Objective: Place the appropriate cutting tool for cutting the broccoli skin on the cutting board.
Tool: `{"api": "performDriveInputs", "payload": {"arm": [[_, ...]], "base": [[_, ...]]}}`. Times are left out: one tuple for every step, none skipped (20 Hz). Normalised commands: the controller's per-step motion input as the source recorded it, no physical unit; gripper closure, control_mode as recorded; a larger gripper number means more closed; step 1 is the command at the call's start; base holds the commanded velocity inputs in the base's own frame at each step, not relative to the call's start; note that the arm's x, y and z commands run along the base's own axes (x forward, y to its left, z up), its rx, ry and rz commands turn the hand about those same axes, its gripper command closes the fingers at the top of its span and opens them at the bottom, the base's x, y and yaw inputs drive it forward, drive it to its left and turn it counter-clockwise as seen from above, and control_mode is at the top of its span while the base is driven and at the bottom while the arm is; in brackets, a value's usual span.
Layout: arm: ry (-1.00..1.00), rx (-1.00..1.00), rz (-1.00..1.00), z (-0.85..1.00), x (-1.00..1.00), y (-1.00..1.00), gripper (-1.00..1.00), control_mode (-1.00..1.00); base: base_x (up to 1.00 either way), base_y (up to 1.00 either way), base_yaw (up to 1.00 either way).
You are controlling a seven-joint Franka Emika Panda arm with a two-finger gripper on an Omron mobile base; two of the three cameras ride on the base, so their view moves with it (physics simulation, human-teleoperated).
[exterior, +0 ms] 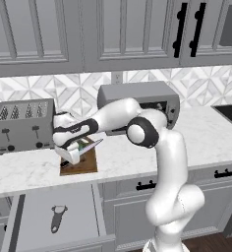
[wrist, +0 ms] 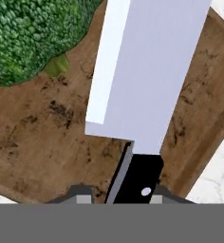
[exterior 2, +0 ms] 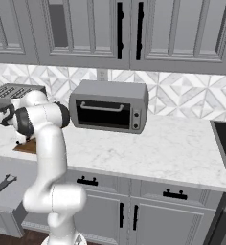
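In the hand view my gripper [wrist: 119, 195] is shut on the knife's black handle [wrist: 137, 179]. Its silver blade [wrist: 142, 71] reaches out just above the dark-brown cutting board [wrist: 38, 142]. The green broccoli [wrist: 28, 33] lies on the board to the blade's left. In the left base view the gripper [exterior: 72, 154] hangs low over the board [exterior: 87, 165], next to the toaster. The blade [exterior: 92, 145] juts out to the right, and a bit of broccoli [exterior: 82, 145] peeks out beside the hand. A corner of the board [exterior 2: 27, 146] shows behind the arm in the right base view.
A grey toaster [exterior: 22, 125] stands just left of the board and a toaster oven [exterior: 137, 98] behind it. Below the counter an open drawer [exterior: 34, 211] holds the grey peeler [exterior: 58, 218]. A stove [exterior: 231, 113] lies at the far right.
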Motion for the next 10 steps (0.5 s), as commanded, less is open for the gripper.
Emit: {"api": "performDriveInputs", "payload": {"arm": [[-0.09,0.00,-0.05,0.00,-0.01,-0.15,-1.00,-1.00],[-0.04,0.00,-0.03,0.00,-0.04,-0.17,-1.00,-1.00],[-0.05,0.00,-0.03,0.04,-0.14,-0.09,-1.00,-1.00],[-0.15,0.00,-0.03,0.26,-0.40,-0.19,-1.00,-1.00],[-0.13,0.00,-0.02,0.29,-0.45,-0.35,-1.00,-1.00],[-0.11,0.00,-0.03,0.30,-0.41,-0.29,-1.00,-1.00],[-0.18,0.00,-0.05,0.54,-0.56,-0.38,-1.00,-1.00],[-0.17,0.00,-0.05,0.57,-0.52,-0.54,-1.00,-1.00],[-0.18,0.00,-0.04,0.59,-0.51,-0.58,-1.00,-1.00],[-0.11,0.00,-0.04,0.57,-0.40,-0.59,-1.00,-1.00]], "base": [[0.00,0.00,0.00],[0.00,0.00,0.00],[0.00,0.00,0.00],[0.00,0.00,0.00],[0.00,0.00,0.00],[0.00,0.00,0.00],[0.00,0.00,0.00],[0.00,0.00,0.00],[0.00,0.00,0.00],[0.00,0.00,0.00]]}}
